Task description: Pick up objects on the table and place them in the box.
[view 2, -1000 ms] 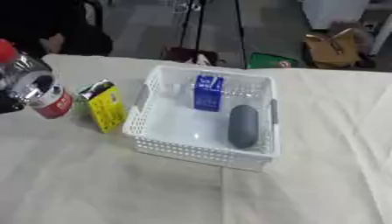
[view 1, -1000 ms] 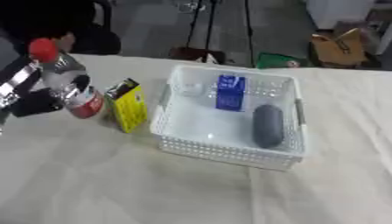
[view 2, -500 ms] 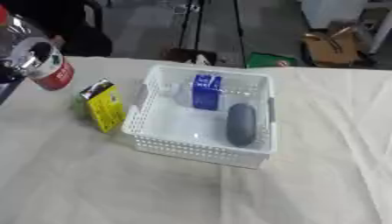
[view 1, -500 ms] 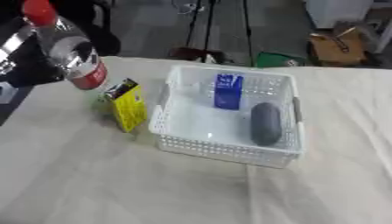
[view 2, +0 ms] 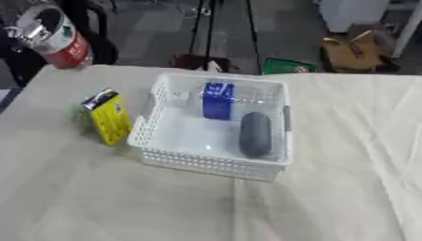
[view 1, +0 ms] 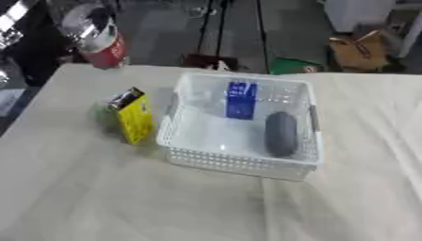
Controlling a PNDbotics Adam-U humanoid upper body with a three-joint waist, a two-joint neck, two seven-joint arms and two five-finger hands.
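A clear bottle with a red label (view 1: pixel 97 36) hangs in the air above the table's far left corner, tilted. My left hand (view 2: pixel 25 32) is shut on it at the upper left edge of the view, mostly cut off. A yellow box (view 1: pixel 133 115) stands on the table just left of the white basket (view 1: pixel 239 164). Inside the basket lie a blue box (view 1: pixel 240 100) towards the back and a dark grey oval object (view 1: pixel 280 134) on the right side. My right hand does not show.
The table is covered by a cream cloth (view 1: pixel 124 202) with a fold running forward from the basket. Beyond the far edge, on the floor, stand a cardboard box (view 1: pixel 359 49), a green item (view 1: pixel 288 66) and tripod legs (view 1: pixel 216 28).
My left hand has lifted the bottle from beside the yellow box up and away towards the far left corner. The yellow box and basket contents stay put.
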